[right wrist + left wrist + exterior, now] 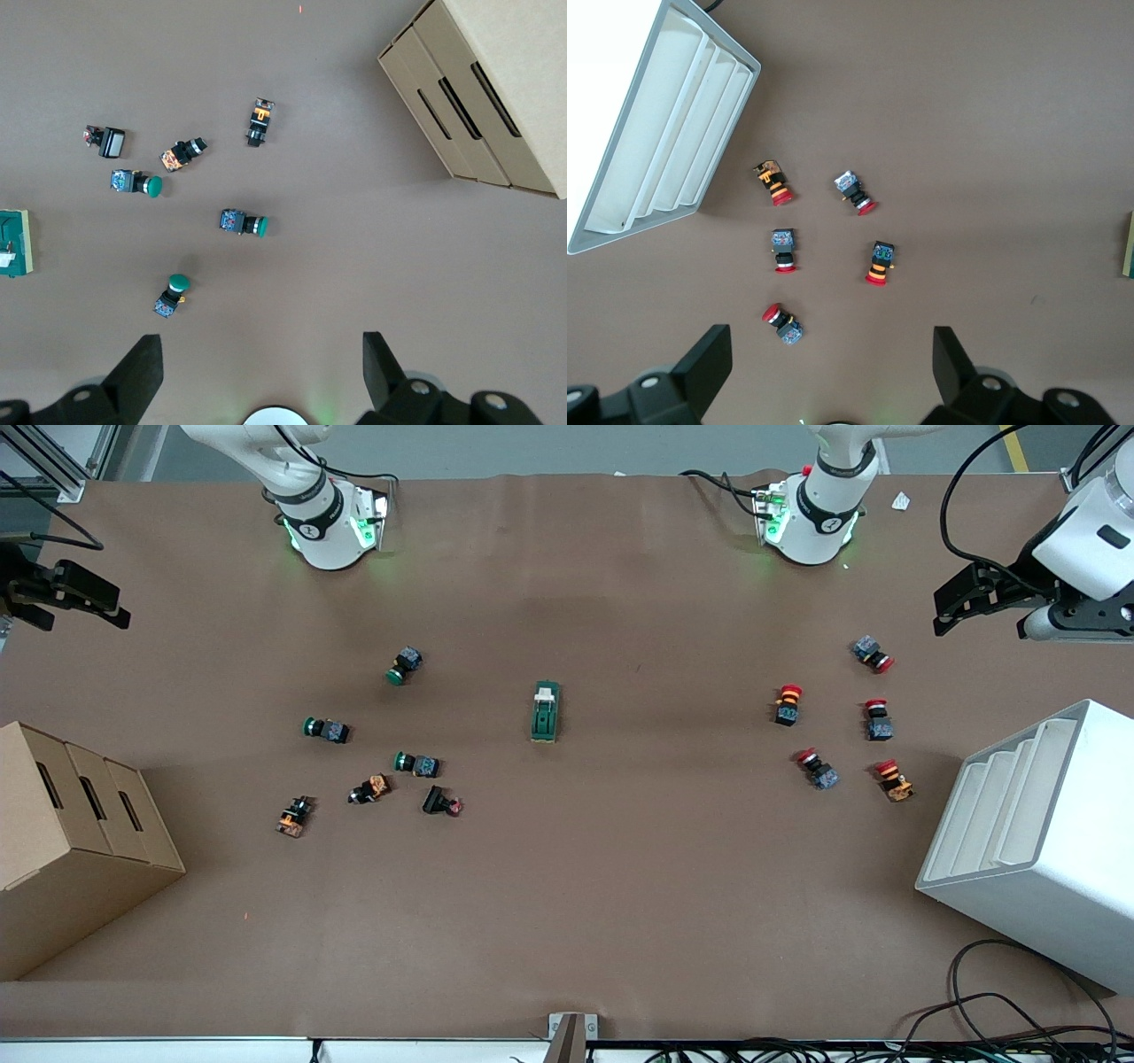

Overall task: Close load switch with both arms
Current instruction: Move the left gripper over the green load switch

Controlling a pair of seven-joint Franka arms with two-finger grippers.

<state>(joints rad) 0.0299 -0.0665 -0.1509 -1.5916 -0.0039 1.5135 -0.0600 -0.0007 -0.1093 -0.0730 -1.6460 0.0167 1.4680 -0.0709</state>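
The load switch (545, 711), a dark-green block with a white lever piece at the end toward the robots' bases, lies flat at the middle of the brown table. It shows at the edge of the right wrist view (15, 243), and only a sliver of it shows in the left wrist view (1130, 244). My left gripper (944, 607) is open and empty, up in the air over the left arm's end of the table, above red-capped push buttons (782, 322). My right gripper (81, 608) is open and empty, up over the right arm's end. Both are well away from the switch.
Several green-capped and orange push buttons (416, 763) lie toward the right arm's end, several red-capped ones (788, 703) toward the left arm's end. A cardboard box (71, 841) stands at the right arm's end, a white slotted rack (1036, 841) at the left arm's end.
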